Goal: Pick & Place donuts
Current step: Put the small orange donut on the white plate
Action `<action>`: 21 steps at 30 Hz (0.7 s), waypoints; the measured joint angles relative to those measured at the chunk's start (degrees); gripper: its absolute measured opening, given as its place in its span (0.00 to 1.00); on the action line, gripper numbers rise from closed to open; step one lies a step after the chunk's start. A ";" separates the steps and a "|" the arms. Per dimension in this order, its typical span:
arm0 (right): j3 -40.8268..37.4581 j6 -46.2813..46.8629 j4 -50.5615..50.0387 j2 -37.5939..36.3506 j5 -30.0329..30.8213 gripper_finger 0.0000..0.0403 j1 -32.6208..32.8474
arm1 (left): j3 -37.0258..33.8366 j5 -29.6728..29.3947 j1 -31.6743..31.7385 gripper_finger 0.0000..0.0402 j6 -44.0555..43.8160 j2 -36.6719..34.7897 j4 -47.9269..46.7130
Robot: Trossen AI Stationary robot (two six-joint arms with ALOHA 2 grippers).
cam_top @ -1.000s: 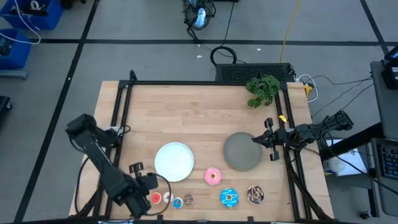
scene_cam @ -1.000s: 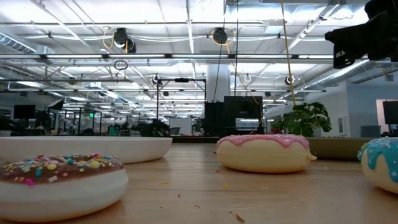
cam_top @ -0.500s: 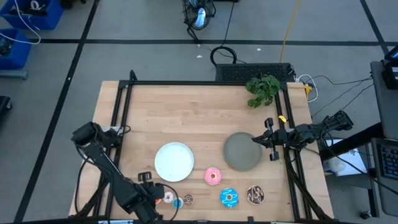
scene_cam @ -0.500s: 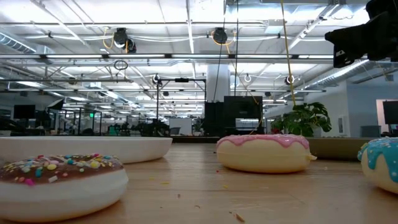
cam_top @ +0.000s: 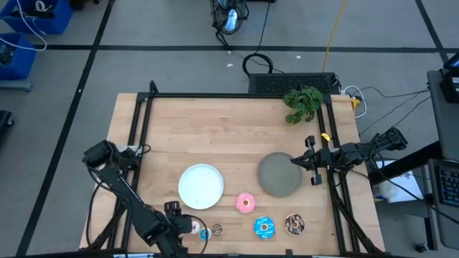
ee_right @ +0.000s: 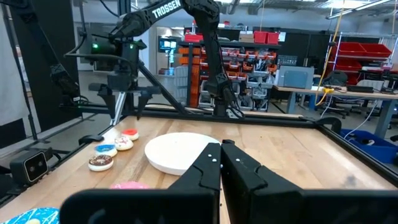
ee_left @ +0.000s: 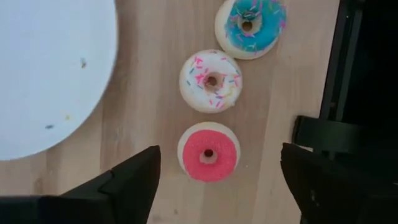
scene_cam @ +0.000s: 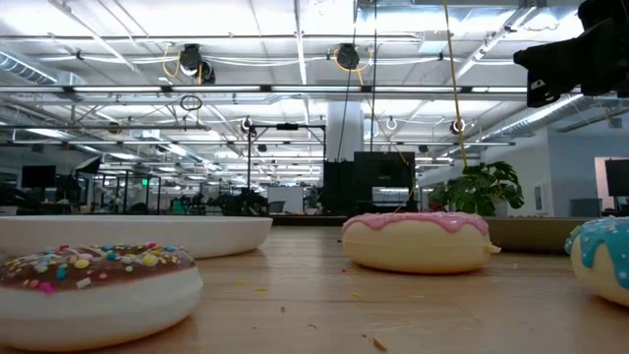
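My left gripper (ee_left: 214, 177) spread wide, hovering directly over red-orange donut (ee_left: 209, 152). Step: approach for pick. Next: descend straight, straddle ring, close. Right gripper (ee_right: 221, 163) shut, waiting by grey plate (cam_top: 280, 174).

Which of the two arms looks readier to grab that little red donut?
The left. Its gripper hangs open right over the red donut, fingers on either side. The right gripper is shut, far across the table by the grey plate.

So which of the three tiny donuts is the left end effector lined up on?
The red one: it lies between the open left end effector's fingers. The white sprinkled one and the blue one lie farther along the row, beyond it.
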 joint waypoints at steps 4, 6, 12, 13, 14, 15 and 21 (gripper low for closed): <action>0.00 1.46 0.04 0.00 -0.04 0.00 0.00 | -2.60 0.00 -0.02 0.81 0.05 -0.01 2.75; 0.00 2.14 0.05 0.00 -0.07 0.00 0.00 | -3.85 0.17 -0.02 0.80 0.32 -0.01 2.82; 0.00 2.21 0.04 0.00 -0.15 0.00 0.00 | -6.27 2.43 0.66 0.83 0.49 -0.01 4.89; 0.00 2.21 0.04 -0.02 -0.15 0.00 0.00 | -6.54 2.27 0.66 0.83 0.64 -0.01 5.62; 0.00 2.21 0.04 0.00 -0.15 0.00 0.00 | -6.84 2.15 0.63 0.83 0.86 -0.01 6.31; 0.00 2.23 0.04 0.00 -0.17 0.00 0.00 | -7.12 1.71 0.63 0.84 0.87 -0.01 6.75; 0.00 3.28 0.04 0.00 -0.17 0.00 0.00 | -7.87 1.29 0.63 0.84 0.66 -0.01 7.66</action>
